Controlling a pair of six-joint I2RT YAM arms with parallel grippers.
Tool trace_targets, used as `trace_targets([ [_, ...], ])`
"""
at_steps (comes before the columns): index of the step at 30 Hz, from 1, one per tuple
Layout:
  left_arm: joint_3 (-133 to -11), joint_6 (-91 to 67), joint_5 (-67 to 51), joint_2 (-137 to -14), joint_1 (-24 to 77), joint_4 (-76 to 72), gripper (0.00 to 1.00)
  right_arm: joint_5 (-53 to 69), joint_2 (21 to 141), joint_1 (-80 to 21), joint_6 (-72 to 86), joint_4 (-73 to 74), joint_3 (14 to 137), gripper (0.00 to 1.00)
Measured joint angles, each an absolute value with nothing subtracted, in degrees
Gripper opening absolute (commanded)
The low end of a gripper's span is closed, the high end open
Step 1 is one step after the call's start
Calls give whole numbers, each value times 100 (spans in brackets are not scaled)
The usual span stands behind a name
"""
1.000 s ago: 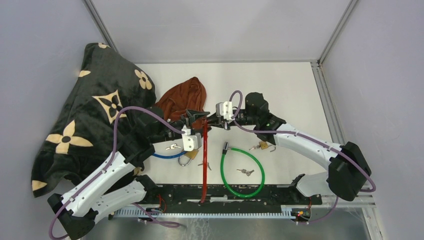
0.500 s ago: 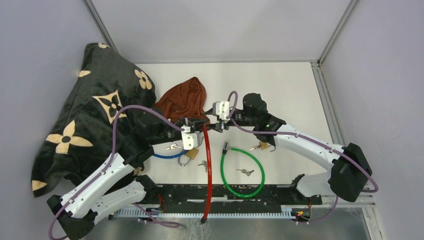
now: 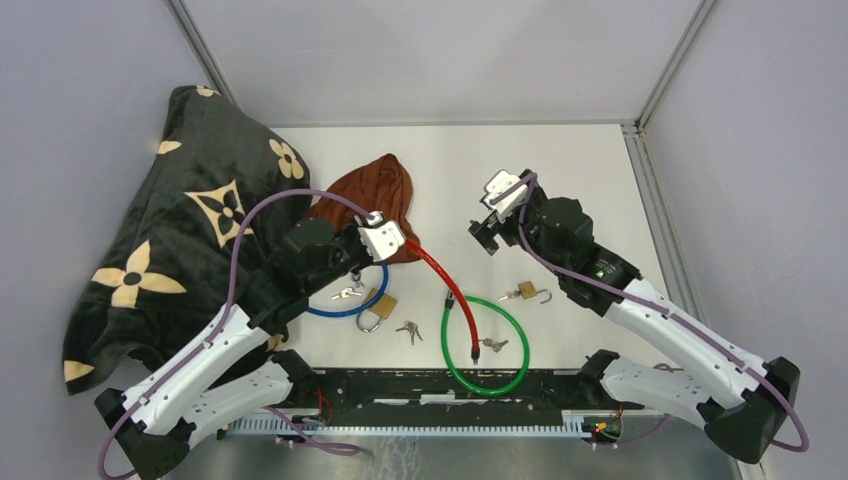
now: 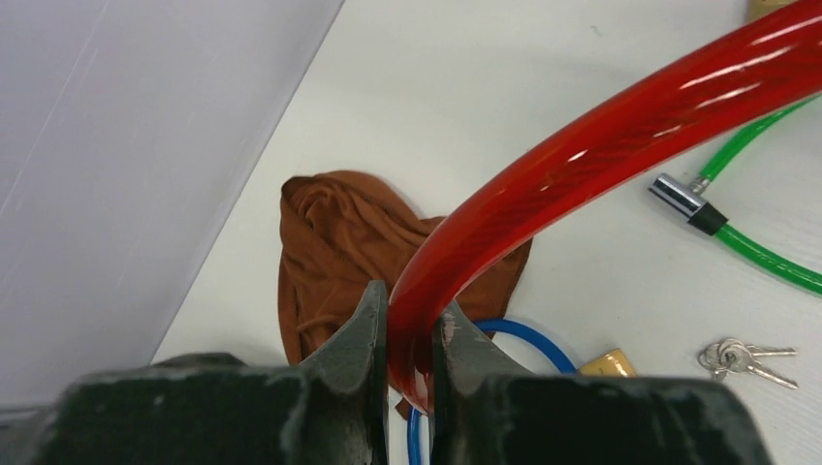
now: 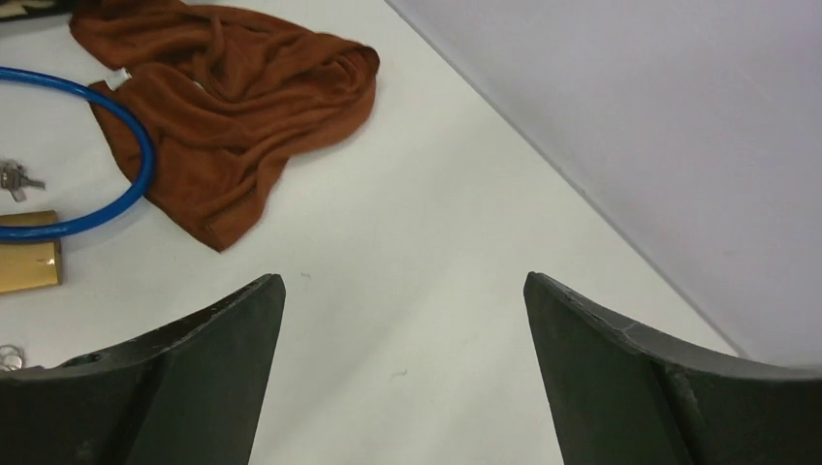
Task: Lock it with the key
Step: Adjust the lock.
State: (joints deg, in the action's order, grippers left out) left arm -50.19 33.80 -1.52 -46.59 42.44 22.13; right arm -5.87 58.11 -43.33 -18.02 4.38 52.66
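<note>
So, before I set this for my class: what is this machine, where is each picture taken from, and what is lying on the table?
Two robot arms are bolted at the table's near edge. The wide picture looks down from above and behind them; the other two come from a camera on each wrist. The left end effector is shut on a red cable lock. The right end effector is open and holds nothing. On the white table lie a green cable lock, a blue cable, brass padlocks, small bunches of keys, a brown cloth and a dark flowered blanket.
</note>
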Motion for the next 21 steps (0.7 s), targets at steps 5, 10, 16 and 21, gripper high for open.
trace_targets([
  [5,-4995,3234,386,-4718,4244,2265,2,-770,5544,-4377,-1474,1691,5629,98],
  [10,-4886,3236,836,-4781,4246,2265,2,178,5533,-4543,-1232,2681,6479,98],
  [16,-4823,3238,1109,-4847,4246,2263,2,1953,5411,-4578,-1160,3194,6587,98],
  [21,-4823,3238,1201,-4849,4244,2261,2,2222,5481,-4604,-766,3022,6003,98],
])
